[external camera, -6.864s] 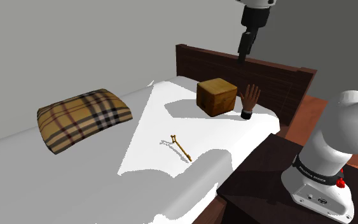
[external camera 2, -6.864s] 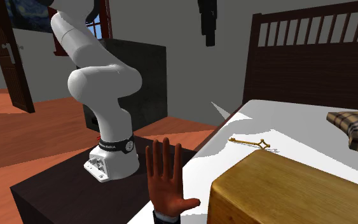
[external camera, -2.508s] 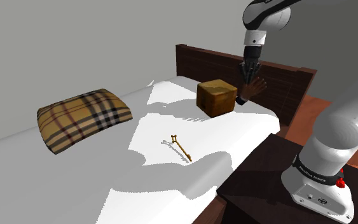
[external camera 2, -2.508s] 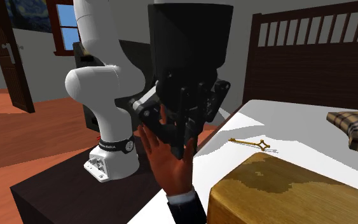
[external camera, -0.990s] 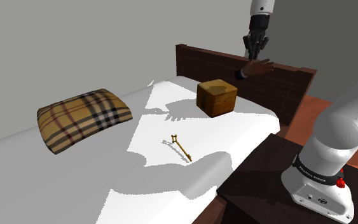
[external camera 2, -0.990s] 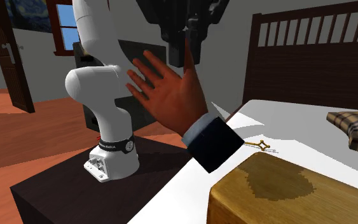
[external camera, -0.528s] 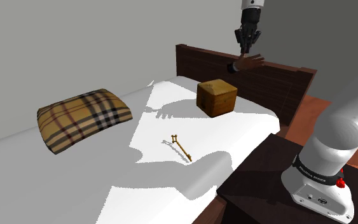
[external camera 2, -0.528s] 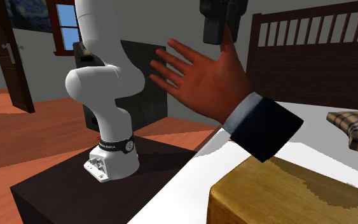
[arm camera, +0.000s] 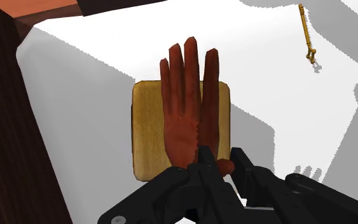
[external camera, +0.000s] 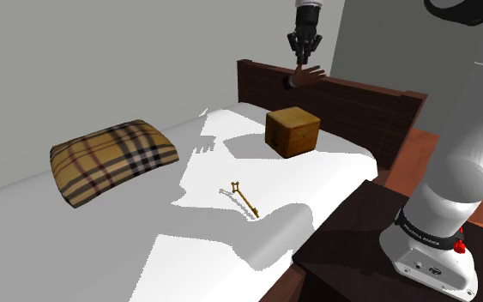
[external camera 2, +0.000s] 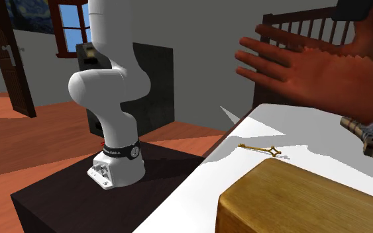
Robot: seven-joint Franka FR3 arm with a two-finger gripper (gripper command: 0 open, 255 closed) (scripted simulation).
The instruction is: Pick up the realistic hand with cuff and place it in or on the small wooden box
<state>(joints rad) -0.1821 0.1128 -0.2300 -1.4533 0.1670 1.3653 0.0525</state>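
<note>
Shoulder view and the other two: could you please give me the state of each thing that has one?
Gripper: shut on the hand.
Hand: held in the air, level, above the box, not touching it.
Box: resting on the bed, nothing on top.
Key: lying flat on the bed, apart from the box.
Pillow: lying on the bed.

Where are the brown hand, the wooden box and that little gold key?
hand [arm camera: 185, 127]: wrist view, on its palm.
wooden box [external camera: 292, 117]: shoulder view, on its top face.
gold key [external camera: 244, 199]: shoulder view, on the middle of its shaft.
</note>
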